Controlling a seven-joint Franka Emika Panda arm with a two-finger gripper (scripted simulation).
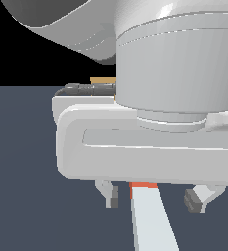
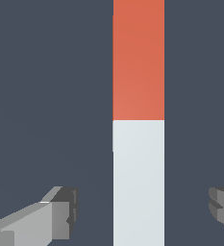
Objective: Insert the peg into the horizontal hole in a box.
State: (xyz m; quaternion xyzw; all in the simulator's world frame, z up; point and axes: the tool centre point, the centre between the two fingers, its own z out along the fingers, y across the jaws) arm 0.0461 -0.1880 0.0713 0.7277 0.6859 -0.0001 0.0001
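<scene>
The peg (image 2: 138, 144) lies flat on the dark floor, a long bar with a white part and an orange-red end. In the exterior view the peg (image 1: 150, 215) runs out from under the white hand toward the camera. My gripper (image 1: 154, 197) hangs just above it, open, one finger on each side of the white part, with a clear gap to both pads (image 2: 68, 211). Only a thin tan strip of the box (image 1: 103, 80) peeks out behind the arm. The hole is hidden.
The arm's white hand and wrist (image 1: 174, 98) fill most of the exterior view and block what lies behind. The floor around the peg is flat dark grey-blue.
</scene>
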